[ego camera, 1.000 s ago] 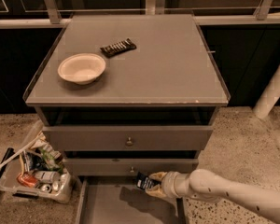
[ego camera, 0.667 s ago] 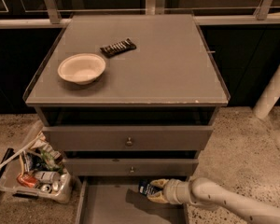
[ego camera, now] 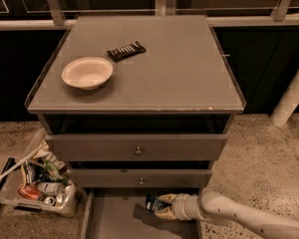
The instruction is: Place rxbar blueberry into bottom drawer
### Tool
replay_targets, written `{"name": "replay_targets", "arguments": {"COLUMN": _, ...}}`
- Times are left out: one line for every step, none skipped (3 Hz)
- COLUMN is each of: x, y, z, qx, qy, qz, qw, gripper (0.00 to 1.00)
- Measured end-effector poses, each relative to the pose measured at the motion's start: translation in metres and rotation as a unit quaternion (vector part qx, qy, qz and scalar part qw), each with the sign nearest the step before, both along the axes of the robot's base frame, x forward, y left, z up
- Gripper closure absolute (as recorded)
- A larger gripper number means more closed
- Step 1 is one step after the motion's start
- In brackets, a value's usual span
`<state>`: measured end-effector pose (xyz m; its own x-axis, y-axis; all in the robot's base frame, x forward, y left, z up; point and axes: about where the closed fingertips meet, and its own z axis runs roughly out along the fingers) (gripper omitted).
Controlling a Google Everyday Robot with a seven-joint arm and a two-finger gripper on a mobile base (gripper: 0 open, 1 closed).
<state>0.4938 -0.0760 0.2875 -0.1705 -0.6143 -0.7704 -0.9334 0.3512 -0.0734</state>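
As we see it, gripper (ego camera: 159,207): above bottom drawer (ego camera: 114,219), fingers (ego camera: 165,213) clasping rxbar blueberry (ego camera: 151,203)
bench (ego camera: 179,78): bowl (ego camera: 87,72), black bar (ego camera: 126,50)

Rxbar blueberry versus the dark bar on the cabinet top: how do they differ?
The rxbar blueberry is shorter and navy-blue; the dark bar is longer, black-brown with white lettering. The rxbar blueberry is held in the gripper over the open bottom drawer; the dark bar lies free on the cabinet top. Both are flat wrapped bars.
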Motion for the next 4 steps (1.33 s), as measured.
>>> {"name": "replay_targets", "arguments": {"x": -0.005, "y": 0.014, "z": -0.037, "qx": -0.012, "qy": 0.009, "qz": 0.006, "qw": 0.9999, "gripper": 1.0}}
{"name": "replay_targets", "arguments": {"x": -0.008, "y": 0.024, "z": -0.069, "qx": -0.011, "qy": 0.01, "qz": 0.009, "qw": 0.9998, "gripper": 1.0}}
{"name": "replay_targets", "arguments": {"x": -0.006, "y": 0.028, "z": -0.1, "qx": -0.008, "qy": 0.008, "qz": 0.002, "qw": 0.9999, "gripper": 1.0}}
{"name": "replay_targets", "arguments": {"x": 0.005, "y": 0.032, "z": -0.125, "qx": -0.006, "qy": -0.003, "qz": -0.005, "qw": 1.0, "gripper": 1.0}}
